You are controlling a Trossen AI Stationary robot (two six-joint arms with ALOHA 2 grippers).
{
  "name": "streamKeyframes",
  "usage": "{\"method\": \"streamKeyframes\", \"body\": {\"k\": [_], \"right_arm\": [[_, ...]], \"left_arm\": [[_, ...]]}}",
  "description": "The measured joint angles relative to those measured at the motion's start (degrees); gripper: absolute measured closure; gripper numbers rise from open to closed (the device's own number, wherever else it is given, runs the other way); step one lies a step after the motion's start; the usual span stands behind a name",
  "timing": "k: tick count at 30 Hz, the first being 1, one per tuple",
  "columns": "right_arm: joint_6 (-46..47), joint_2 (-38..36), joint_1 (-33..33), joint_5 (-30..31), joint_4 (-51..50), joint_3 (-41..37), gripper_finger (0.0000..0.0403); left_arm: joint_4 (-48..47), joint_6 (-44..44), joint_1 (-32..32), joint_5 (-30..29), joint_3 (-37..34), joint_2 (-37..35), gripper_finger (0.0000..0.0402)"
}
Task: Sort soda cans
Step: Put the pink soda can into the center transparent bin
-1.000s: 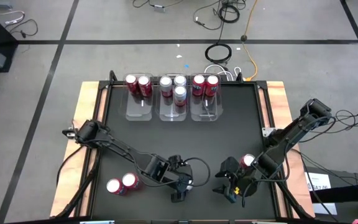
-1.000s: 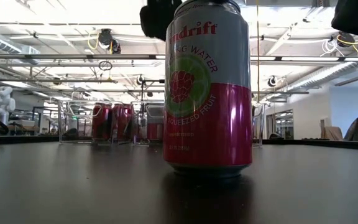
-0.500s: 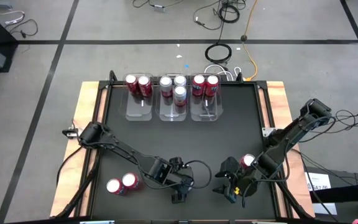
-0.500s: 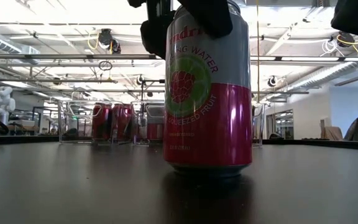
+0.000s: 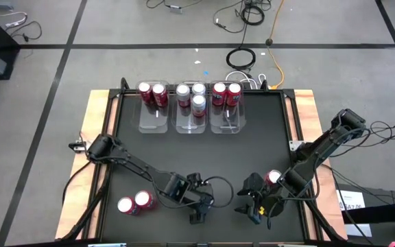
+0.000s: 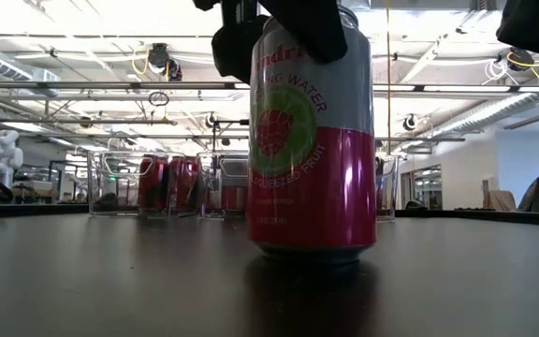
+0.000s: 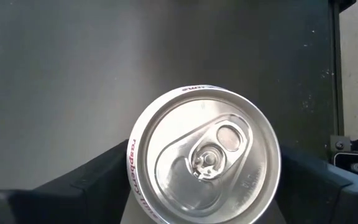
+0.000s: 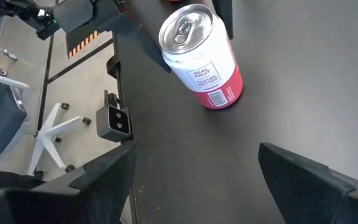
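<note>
Silver-topped raspberry can (image 7: pixel 204 160) stands upright on the black table (image 5: pixel 252 137) near its front edge, directly between the left gripper's (image 5: pixel 199 204) fingers, which reach down astride its rim, narrowing. The right gripper (image 5: pixel 256 206) waits nearby, jaws apart and empty.

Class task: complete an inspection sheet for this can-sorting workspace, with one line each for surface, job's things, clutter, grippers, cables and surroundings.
Surface: black table top with wooden side edges.
Job's things: clear bins at the far edge hold left-bin red cans, silver cans and right-bin red cans. Two loose red cans stand near left, a red-and-white can near right, and a raspberry can at the front.
Clutter: nothing seen.
Grippers: left gripper around the raspberry can's top; right gripper open, empty.
Cables: coiled cords on the floor beyond the table.
Surroundings: grey floor; chair base.
</note>
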Motion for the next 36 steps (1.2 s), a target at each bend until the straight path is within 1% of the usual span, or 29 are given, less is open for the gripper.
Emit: {"method": "streamKeyframes", "body": {"k": [5,12,16,20,22,25,26,28,31,34,36], "right_arm": [[-0.24,0.0,0.0,0.0,-0.02,0.0,0.0074],[-0.24,0.0,0.0,0.02,-0.3,0.0,0.0074],[0.0,0.0,0.0,0.02,-0.35,0.0,0.0074],[0.03,0.0,0.0,0.02,-0.37,0.0,0.0074],[0.05,0.0,0.0,0.02,-0.37,0.0,0.0074],[0.19,0.0,0.0,0.24,-0.35,0.0,0.0074],[0.22,0.0,0.0,0.37,-0.37,0.0,0.0074],[0.22,0.0,-0.04,0.5,-0.33,0.0,0.0074],[0.42,0.0,-0.11,1.01,-0.28,0.0,0.0074],[0.56,0.0,-0.11,4.71,-0.13,0.0,0.0074],[1.61,0.0,-0.15,7.94,-0.29,0.0,0.0074]], "left_arm": [[-1.91,-0.04,1.4,-0.23,1.24,0.04,0.0076],[-4.54,3.06,6.39,-0.87,7.06,-1.33,0.0077],[-7.93,4.7,11.71,-1.16,11.26,-3.83,0.0077],[-12.3,7.82,18.27,-0.66,15.56,-8.07,0.0078],[-14.55,10.65,21.75,-0.68,16.74,-10.93,0.0078],[-15.23,13.87,27.41,-0.66,17.24,-15.51,0.0078],[-16.11,14.86,29.41,-0.31,17.31,-16.8,0.0078],[-17.42,16.97,33.58,2.25,17.33,-19.32,0.0078],[-19.99,20.82,39.06,5.62,17.35,-21.06,0.0078],[-23.88,24.87,43.66,9.09,16.22,-21.31,0.0078],[-23.37,26.97,46.15,12.02,13.64,-21.23,0.0078]]}}
